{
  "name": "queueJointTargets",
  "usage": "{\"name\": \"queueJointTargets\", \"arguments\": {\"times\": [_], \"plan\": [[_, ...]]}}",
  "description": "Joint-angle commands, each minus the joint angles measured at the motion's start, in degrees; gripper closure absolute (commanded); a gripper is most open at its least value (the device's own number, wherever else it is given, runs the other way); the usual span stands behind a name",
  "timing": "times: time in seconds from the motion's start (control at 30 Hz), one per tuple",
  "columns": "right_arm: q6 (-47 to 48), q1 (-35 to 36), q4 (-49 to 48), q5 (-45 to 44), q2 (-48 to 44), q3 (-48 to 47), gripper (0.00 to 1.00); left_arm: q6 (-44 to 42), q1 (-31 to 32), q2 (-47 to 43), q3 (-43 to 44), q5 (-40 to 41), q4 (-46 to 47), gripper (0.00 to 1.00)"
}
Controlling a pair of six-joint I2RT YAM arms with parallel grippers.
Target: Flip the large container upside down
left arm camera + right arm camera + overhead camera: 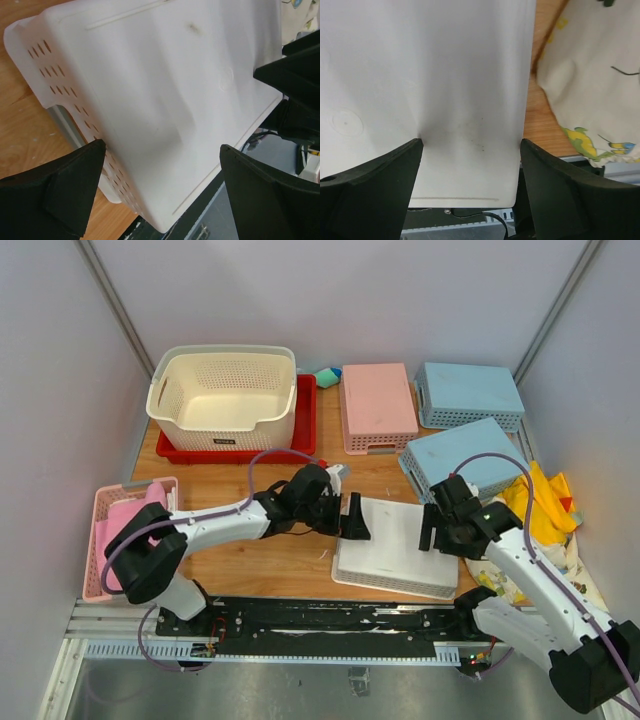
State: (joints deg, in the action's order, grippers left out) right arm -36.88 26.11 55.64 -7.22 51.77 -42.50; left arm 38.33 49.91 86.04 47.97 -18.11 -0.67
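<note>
Status: not started, as far as the views show. The large container [224, 428] stands upright, mouth up, inside the red tray [306, 412], well beyond the left gripper [352, 517] and off to its left. Neither arm is near it.

Both tools are at the smaller white basket [395, 545], which lies base up between them. The left gripper [162, 147] has its fingers spread wide over that base. The right gripper [471, 142] is likewise spread at the opposite end. Neither pinches anything. Whether any fingertip touches the white basket cannot be settled from these views.

Remaining: reach the container, take its rim or handle slots, invert it, set it down.

Clearance: the tray's raised lip surrounds the container's foot. The cell wall is close on its far and left sides, and a pink basket [378, 405] is just beyond the tray's right edge. The bare tabletop [215, 475] ahead of the left gripper looks like the freest room for the turn.
</note>
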Motion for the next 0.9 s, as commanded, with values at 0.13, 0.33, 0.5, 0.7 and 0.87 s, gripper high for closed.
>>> {"name": "queueJointTargets", "arguments": {"times": [0.13, 0.33, 0.5, 0.7, 0.87], "plan": [[-3.3, 0.4, 0.4, -14.1, 1.9, -5.4, 0.18, 5.7, 7.0, 8.1, 6.3, -7.0, 9.5, 0.01], [-2.1, 0.4, 0.4, -15.7, 0.9, -8.3, 0.17, 6.2, 7.9, 8.2, 7.2, -4.5, 10.4, 0.01], [0.9, 0.4, -0.6, -15.1, -0.2, -11.0, 0.18, 2.4, 7.9, 4.8, 9.4, 1.3, 4.0, 0.01], [3.7, 0.4, -1.8, -16.8, -1.8, -13.8, 0.17, 2.2, 7.9, 4.1, 11.4, 1.0, 0.5, 0.01], [4.2, 0.4, -1.8, -17.9, -2.4, -14.8, 0.17, 2.9, 7.9, 1.4, 6.9, 3.3, -0.8, 0.01]]}}
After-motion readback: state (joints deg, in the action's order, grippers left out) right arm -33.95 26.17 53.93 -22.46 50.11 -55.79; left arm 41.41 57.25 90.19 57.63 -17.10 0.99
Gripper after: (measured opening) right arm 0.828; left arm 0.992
